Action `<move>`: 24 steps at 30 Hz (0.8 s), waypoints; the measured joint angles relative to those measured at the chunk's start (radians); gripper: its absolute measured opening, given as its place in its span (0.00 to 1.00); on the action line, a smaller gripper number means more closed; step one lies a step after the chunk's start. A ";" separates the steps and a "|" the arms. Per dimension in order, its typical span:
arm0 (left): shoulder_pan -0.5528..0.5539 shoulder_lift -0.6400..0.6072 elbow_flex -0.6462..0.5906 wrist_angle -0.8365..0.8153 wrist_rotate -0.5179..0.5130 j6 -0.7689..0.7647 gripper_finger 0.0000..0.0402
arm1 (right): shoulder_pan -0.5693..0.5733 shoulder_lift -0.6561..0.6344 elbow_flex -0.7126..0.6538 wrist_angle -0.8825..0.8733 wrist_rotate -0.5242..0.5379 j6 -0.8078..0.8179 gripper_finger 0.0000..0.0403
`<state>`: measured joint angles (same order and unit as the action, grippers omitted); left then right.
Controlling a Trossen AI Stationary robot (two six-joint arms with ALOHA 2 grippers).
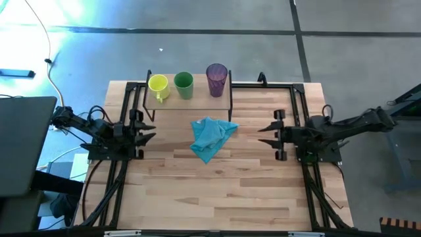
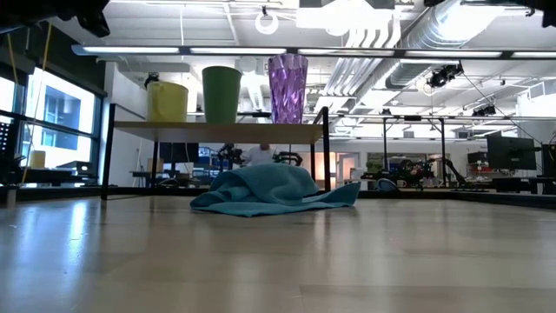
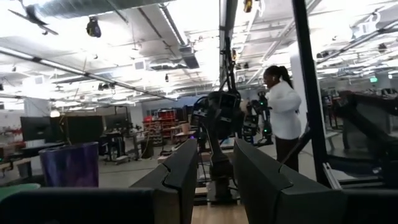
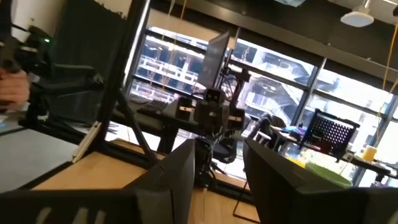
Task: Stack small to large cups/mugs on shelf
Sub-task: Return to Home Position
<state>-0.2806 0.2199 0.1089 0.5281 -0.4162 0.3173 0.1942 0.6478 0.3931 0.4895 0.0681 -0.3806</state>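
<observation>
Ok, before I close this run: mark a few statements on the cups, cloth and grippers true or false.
1. The yellow mug, green cup and purple tumbler all stand on the shelf. True.
2. The purple tumbler stands in the middle of the row. False: the green cup does.
3. The blue cloth lies on the table in front of the shelf. True.
4. The left gripper and right gripper are open and empty, at the table's sides. True.
5. The yellow mug lies tipped over. False: it stands upright.

matte black, jointed left arm [image 1: 85, 125] mid-left and right arm [image 1: 355, 124] mid-right; left gripper [image 1: 150, 131] and right gripper [image 1: 263, 135] have blocky dark fingers [image 3: 180, 177].
</observation>
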 joint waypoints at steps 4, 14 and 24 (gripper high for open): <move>0.000 0.000 0.000 -0.006 0.001 0.025 0.24 | -0.025 0.086 0.000 0.078 -0.001 0.014 0.32; 0.000 -0.019 -0.062 0.004 -0.082 0.016 0.24 | -0.032 0.035 0.000 -0.032 -0.002 0.044 0.32; 0.000 -0.176 -0.100 -0.018 -0.131 0.086 0.24 | -0.031 -0.135 0.000 -0.204 -0.005 0.076 0.32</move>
<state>-0.2810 0.0435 0.0086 0.5100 -0.5470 0.4029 0.1627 0.5129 0.3931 0.2858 0.0633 -0.3042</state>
